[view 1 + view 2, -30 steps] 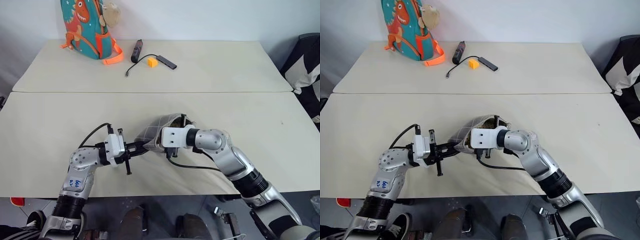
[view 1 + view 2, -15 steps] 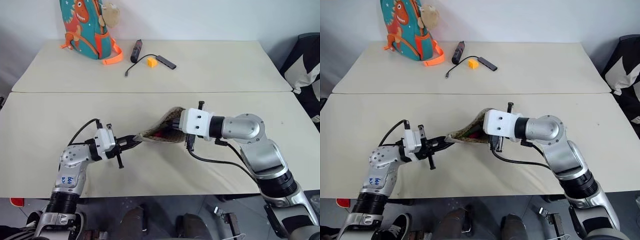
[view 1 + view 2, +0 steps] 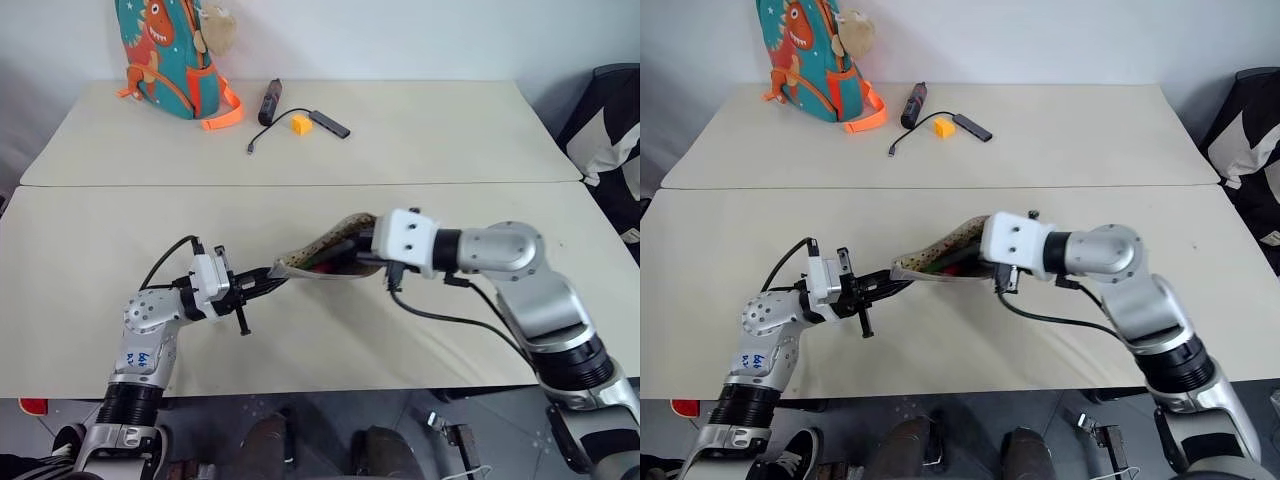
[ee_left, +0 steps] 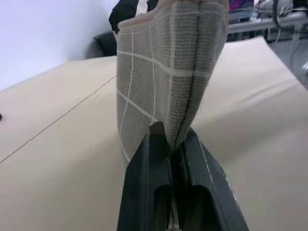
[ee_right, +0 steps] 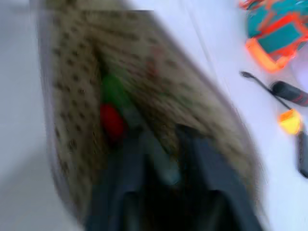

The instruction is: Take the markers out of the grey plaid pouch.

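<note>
The grey plaid pouch (image 3: 325,255) hangs stretched between my two grippers, just above the near table. My left gripper (image 3: 266,282) is shut on the pouch's left end; in the left wrist view its fingers (image 4: 154,149) pinch the folded grid fabric (image 4: 163,72). My right gripper (image 3: 368,252) is at the pouch's raised right end, at its open mouth. In the blurred right wrist view its fingers (image 5: 197,154) stand apart inside the dotted lining. The markers lie deeper in, one green (image 5: 113,89), one red (image 5: 111,120). A red tip (image 3: 322,263) shows through the mouth.
On the far table stand a teal and orange dinosaur backpack (image 3: 165,55), a thick dark stick (image 3: 270,100), an orange block (image 3: 300,124) and a flat black bar with a cable (image 3: 330,123). A seam (image 3: 450,184) divides the two tables. A black and white chair (image 3: 610,130) is at the right.
The bunched pouch has been pulled out long between the grippers. My right hand rose and moved right with the pouch's mouth end, and its fingers have parted. The left grip holds.
</note>
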You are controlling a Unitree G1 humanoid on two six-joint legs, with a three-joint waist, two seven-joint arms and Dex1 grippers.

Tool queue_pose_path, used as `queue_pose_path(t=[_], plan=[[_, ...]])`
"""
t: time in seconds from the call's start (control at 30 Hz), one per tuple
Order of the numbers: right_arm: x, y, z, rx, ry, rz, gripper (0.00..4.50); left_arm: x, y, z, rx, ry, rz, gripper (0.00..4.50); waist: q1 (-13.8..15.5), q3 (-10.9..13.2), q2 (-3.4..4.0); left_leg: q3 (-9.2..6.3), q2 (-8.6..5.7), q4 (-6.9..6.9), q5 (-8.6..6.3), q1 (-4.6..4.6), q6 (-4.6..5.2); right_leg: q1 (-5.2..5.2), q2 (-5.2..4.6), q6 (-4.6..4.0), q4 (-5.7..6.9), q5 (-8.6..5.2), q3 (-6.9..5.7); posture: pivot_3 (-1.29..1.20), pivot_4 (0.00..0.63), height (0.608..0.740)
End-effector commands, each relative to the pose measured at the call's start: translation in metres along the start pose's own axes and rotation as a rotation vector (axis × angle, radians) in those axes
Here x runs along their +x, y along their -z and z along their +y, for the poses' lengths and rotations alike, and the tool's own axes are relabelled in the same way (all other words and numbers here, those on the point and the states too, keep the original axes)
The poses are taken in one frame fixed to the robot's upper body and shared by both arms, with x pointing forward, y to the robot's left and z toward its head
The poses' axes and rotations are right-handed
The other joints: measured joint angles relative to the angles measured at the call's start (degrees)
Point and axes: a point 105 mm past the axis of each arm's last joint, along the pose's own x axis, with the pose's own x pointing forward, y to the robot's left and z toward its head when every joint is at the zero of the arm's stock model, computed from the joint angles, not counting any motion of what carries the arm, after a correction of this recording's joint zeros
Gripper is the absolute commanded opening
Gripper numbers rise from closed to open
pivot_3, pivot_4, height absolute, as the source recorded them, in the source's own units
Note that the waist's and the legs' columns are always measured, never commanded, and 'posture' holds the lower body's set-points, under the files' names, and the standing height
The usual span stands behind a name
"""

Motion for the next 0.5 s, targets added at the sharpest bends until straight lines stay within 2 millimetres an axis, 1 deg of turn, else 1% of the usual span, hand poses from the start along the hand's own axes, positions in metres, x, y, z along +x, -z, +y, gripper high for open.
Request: queue_pose_path(t=[0.03,0.1,0.2,0.23,0.3,0.4,0.5], plan=[[0.007,-0.001,-0.008,-0.126,0.030,0.056,2.23,0.011,-0.012,-0.004,0.025,0.037,-0.059,0.00,0.1,0.0,0.00,0.00,0.00,0.00,0.00,0.00,0.00,0.00,0.01,0.00,0.01,0.00,-0.01,0.00,0.150,0.740],[0.011,0.001,-0.005,-0.122,0.012,0.068,2.96,0.015,-0.013,-0.009,0.021,0.058,-0.067,0.00,0.3,0.0,0.00,0.00,-0.02,0.03,0.01,0.00,0.01,0.01,0.01,0.00,0.00,0.00,-0.01,0.00,0.150,0.740],[0.017,0.006,0.001,-0.199,-0.023,0.115,3.92,0.019,-0.015,-0.013,-0.003,0.070,-0.087,0.00,0.4,0.0,0.00,-0.02,-0.05,0.04,0.01,-0.01,0.01,0.03,0.00,0.00,-0.02,0.00,-0.02,0.00,0.150,0.740],[0.020,0.004,0.003,-0.178,-0.030,0.104,4.24,0.020,-0.014,-0.015,-0.003,0.083,-0.084,0.00,0.3,0.0,0.00,-0.02,-0.05,0.04,0.01,-0.01,0.01,0.03,0.00,0.00,-0.02,0.00,-0.02,0.00,0.150,0.740],[0.029,0.006,0.009,-0.189,-0.043,0.114,4.24,0.021,-0.012,-0.019,-0.013,0.100,-0.082,0.00,0.3,0.0,0.00,-0.01,-0.04,0.04,0.01,-0.01,0.01,0.03,0.01,0.00,-0.02,0.00,-0.01,0.00,0.150,0.740],[0.036,0.022,0.020,-0.206,-0.095,0.176,4.24,0.021,-0.009,-0.018,-0.023,0.095,-0.082,0.00,0.2,0.0,0.00,-0.02,-0.03,0.04,0.01,0.00,0.01,0.02,0.03,0.00,-0.01,0.00,-0.02,0.00,0.150,0.740],[0.039,0.024,0.018,-0.190,-0.073,0.174,4.24,0.022,-0.010,-0.019,-0.018,0.101,-0.084,0.00,0.2,0.0,0.00,-0.01,-0.03,0.04,0.01,-0.01,0.01,0.02,0.04,0.00,-0.01,0.00,-0.02,0.00,0.150,0.740]])
